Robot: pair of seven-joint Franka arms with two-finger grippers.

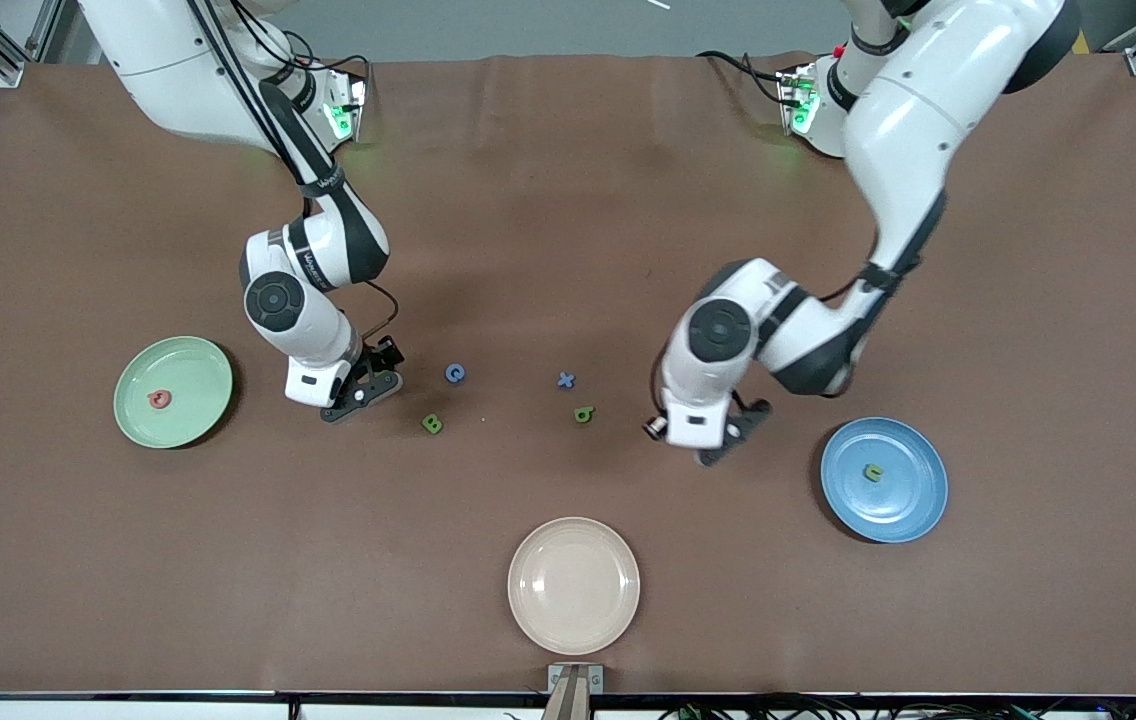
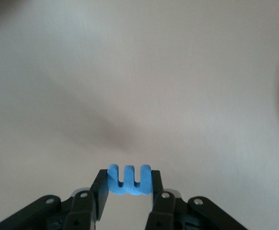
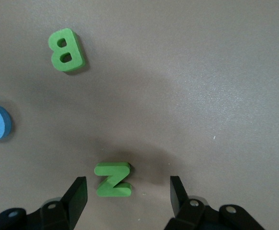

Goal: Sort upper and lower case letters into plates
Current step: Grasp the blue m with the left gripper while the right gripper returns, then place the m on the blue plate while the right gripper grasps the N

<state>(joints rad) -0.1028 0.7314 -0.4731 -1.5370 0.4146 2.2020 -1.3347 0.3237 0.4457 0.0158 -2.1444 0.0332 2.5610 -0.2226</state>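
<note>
Possibly slipping: blue E (image 2: 128,180) pinched thinly at fingertips of left gripper (image 2: 128,184); right gripper (image 3: 128,189), spread astride green N (image 3: 113,179), risking off-centre closure.

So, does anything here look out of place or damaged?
Nothing stands out. One pink letter lies in the green plate, one green letter in the blue plate. The left gripper holds a blue E; the right gripper straddles the green N.

one letter (image 1: 160,399) in each of the green and blue plates
</note>
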